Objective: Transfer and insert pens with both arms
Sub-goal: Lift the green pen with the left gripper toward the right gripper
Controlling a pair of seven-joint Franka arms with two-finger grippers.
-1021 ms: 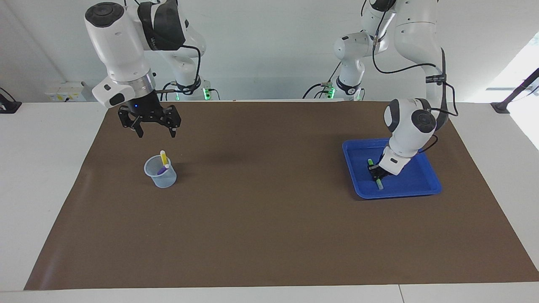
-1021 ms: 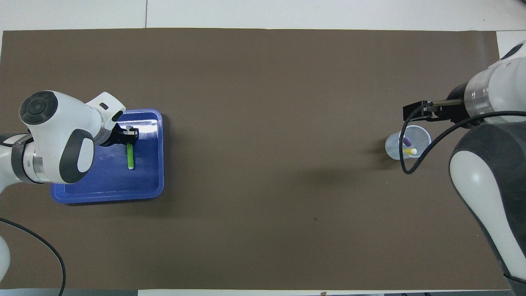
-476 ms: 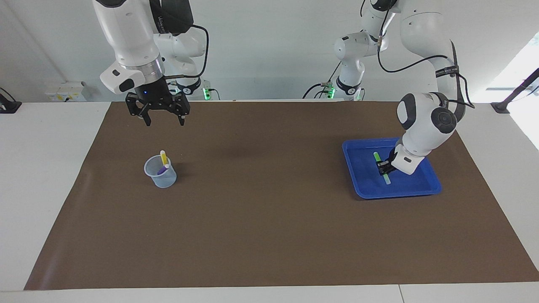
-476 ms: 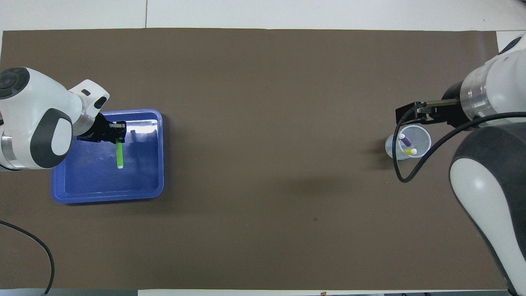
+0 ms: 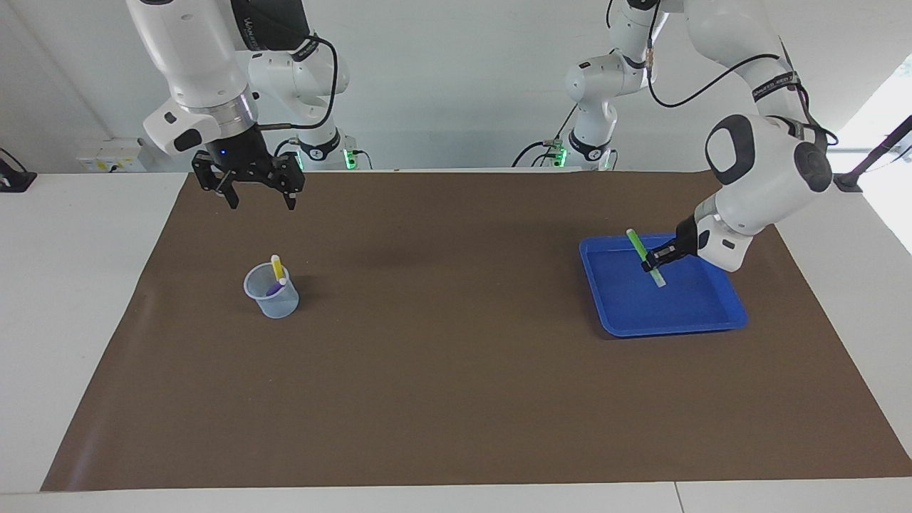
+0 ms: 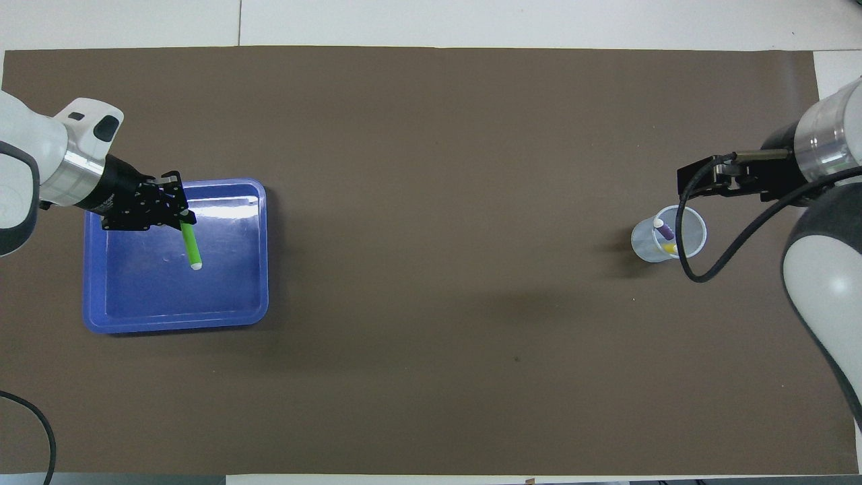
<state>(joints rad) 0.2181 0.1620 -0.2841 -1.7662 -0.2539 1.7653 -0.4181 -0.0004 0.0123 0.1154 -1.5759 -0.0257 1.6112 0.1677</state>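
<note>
Left gripper (image 5: pixel 653 265) was up in the air over the blue tray (image 5: pixel 702 320), fingers pinched tight on the green pen (image 5: pixel 643 256). The pen hung tilted, one end angled up and toward the robots, the white-tipped end pointing down at the tray floor; from overhead the green pen (image 6: pixel 190 245) showed clear of the gripper (image 6: pixel 183 217), its white tip over the tray's (image 6: pixel 101 316) middle. It did not appear to touch the tray.

The tray sat on the brown mat (image 5: pixel 456 399) toward the left arm's end of the table.

Right gripper (image 5: pixel 259 201) hung over the mat near the clear cup, fingers spread wide, nothing between them. In the overhead view only its black body (image 6: pixel 714 178) showed.

The clear cup (image 5: pixel 272 296) stood on the mat toward the right arm's end, well apart from the tray. In it leaned the yellow pen (image 5: pixel 276 267) and the purple pen (image 5: pixel 274 288), both with white tips up.
</note>
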